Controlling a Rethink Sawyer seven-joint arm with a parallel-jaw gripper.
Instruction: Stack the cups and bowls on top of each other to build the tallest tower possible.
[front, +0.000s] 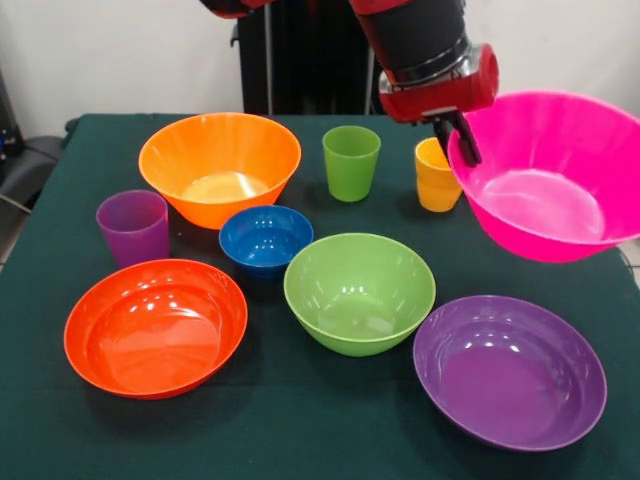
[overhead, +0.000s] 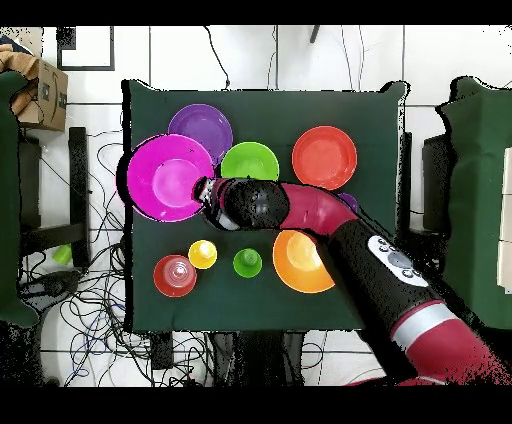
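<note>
Your gripper (front: 462, 135) is clamped on the rim of the pink bowl (front: 545, 175), which hangs tilted above the bench (front: 300, 420). In the front view, the lime green bowl (front: 360, 292) lies at seven o'clock from it, likely the base. The yellow cup (front: 437, 178) stands just beside the gripper; the purple bowl (front: 510, 372) sits below.

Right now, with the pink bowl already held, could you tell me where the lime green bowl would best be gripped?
On its rim. The lime green bowl sits upright and open, too wide to span, so pinch its thin wall from above, as the gripper holds the pink bowl.
</note>
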